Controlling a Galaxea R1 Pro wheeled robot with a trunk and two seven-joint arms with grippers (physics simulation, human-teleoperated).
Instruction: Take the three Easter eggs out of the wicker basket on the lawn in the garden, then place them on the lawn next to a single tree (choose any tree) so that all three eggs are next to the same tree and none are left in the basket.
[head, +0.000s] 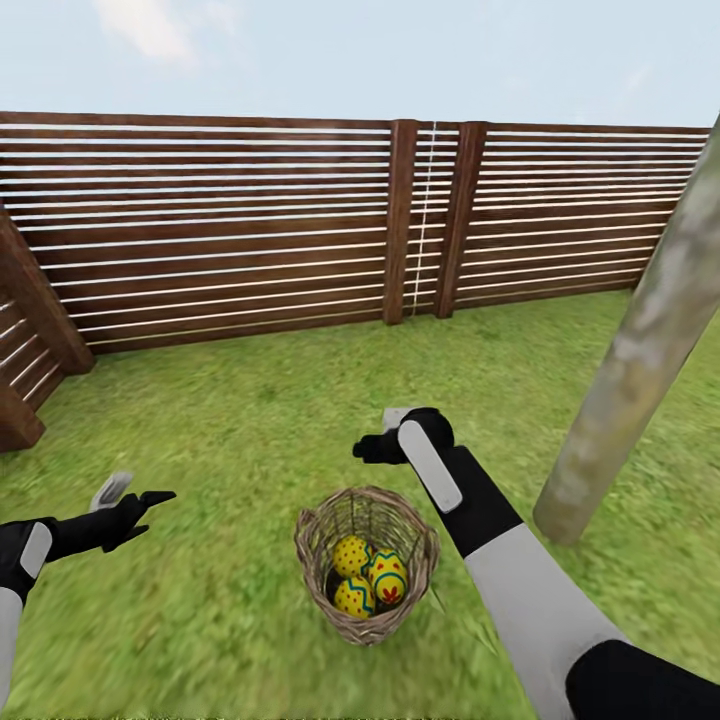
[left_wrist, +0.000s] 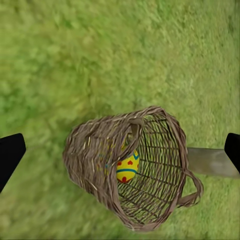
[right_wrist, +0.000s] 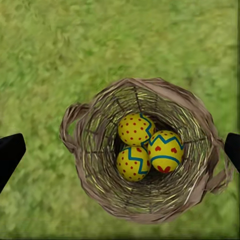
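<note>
The wicker basket (head: 312, 540) stands upright on the lawn (head: 250, 400) with the three Easter eggs in it, yellow with red dots and blue zigzags (head: 350, 553) (head: 388, 576) (head: 355, 598). My right gripper (head: 378, 435) hovers open just beyond and above the basket. Its wrist view looks straight down on the basket rim (right_wrist: 150, 82) and the eggs (right_wrist: 136, 129) (right_wrist: 165, 151) (right_wrist: 132, 162). My left gripper (head: 135, 492) is open, well to the basket's left above the grass. Its wrist view sees the basket's side (left_wrist: 90, 150) and one egg (left_wrist: 127, 167).
The tree (head: 640, 360), a pale grey trunk, rises from the grass close to the basket's right and also lies behind the basket as the trunk (left_wrist: 212, 162). A dark slatted fence (head: 230, 220) bounds the lawn at the back and left. Open grass lies all around.
</note>
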